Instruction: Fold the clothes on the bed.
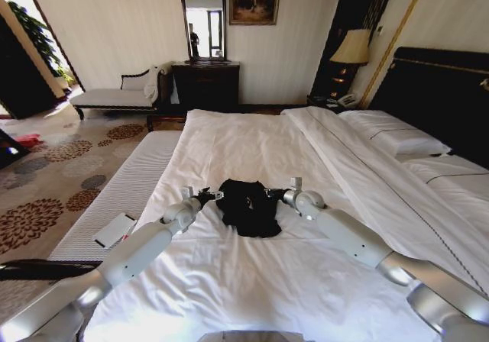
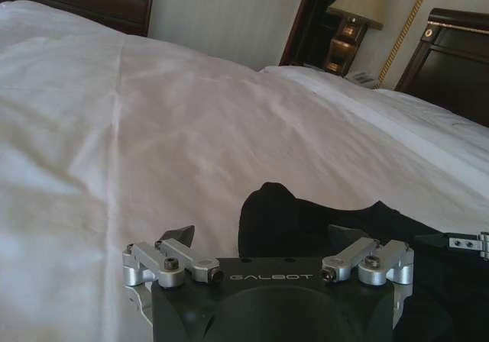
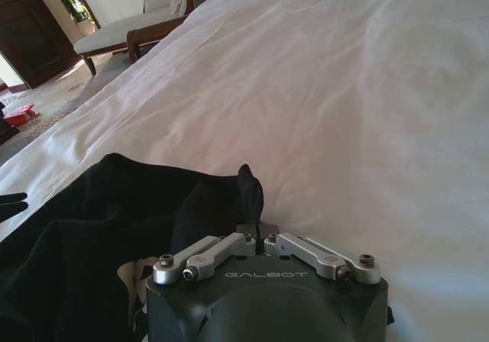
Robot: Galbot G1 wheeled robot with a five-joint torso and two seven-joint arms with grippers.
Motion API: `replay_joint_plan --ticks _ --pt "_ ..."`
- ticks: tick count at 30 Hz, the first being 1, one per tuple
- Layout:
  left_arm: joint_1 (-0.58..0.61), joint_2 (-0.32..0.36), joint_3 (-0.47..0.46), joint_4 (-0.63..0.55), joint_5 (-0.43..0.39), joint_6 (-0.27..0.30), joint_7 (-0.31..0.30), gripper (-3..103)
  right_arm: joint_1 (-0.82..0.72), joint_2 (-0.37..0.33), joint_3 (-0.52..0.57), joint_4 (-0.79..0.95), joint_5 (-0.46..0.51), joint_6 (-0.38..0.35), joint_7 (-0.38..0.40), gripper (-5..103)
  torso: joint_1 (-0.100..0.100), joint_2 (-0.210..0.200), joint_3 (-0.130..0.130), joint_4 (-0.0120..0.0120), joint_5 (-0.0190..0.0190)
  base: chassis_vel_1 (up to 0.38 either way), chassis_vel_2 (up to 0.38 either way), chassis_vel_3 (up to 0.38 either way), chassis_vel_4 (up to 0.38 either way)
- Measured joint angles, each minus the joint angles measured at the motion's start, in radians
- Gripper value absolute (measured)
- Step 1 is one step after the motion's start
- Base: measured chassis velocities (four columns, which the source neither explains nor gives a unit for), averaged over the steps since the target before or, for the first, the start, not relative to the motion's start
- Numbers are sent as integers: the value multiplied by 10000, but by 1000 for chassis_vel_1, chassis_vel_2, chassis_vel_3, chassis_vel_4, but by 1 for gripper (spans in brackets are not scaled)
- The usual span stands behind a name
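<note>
The black T-shirt (image 1: 247,206) lay bunched up in the middle of the white bed (image 1: 252,281), with the left gripper (image 2: 263,243) spread wide at one edge and the right gripper (image 3: 258,227) pinched tight on the other edge.

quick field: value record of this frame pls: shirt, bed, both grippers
shirt: black T-shirt, bunched in a heap on the white duvet
bed: white bedding, dark headboard
left gripper: at the shirt's left edge, fingers open around fabric in the left wrist view
right gripper: at the shirt's right edge, fingers shut, pinching a fold of fabric
fold state: not yet folded
</note>
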Motion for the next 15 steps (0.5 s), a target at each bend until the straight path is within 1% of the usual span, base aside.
replay_joint_plan --ticks 3,6,8,9,10,12,13,14,15 --pt "-14 -91 -33 79 -160 43 -101 98 -64 -15 39 31 -15 2 -3 0 0 0 0 3 0 0 0 0 0" --pt "-74 -219 -169 308 -381 121 -192 90 -145 -38 108 23 -43 13 -25 0 -1 1 -1 4 -1 0 0 0 0" --pt "-109 -235 -168 376 -391 131 -194 89 -160 -46 122 8 -52 19 -33 0 0 0 -1 4 -1 0 0 0 0" --pt "-182 -261 -142 488 -379 139 -195 85 -186 -58 150 -3 -63 30 -49 0 0 1 -1 3 0 0 0 0 0" --pt "-242 -290 -107 575 -328 140 -162 85 -209 -63 173 -3 -66 41 -61 0 0 1 -1 3 0 0 0 0 0" --pt "-332 -357 -58 735 -283 153 -133 74 -252 -78 211 1 -69 49 -62 0 0 1 0 3 -1 0 0 0 0" --pt "-332 -357 -58 735 -283 153 -133 74 -252 -78 211 1 -69 49 -62 0 0 1 0 3 -1 0 0 0 0" --pt "-360 -386 -38 788 -287 167 -132 69 -273 -82 228 8 -72 51 -62 0 -1 0 -1 2 0 0 0 0 0" --pt "-384 -431 -15 848 -299 189 -129 69 -303 -84 254 16 -80 54 -62 0 0 1 -1 2 -1 0 0 0 0"
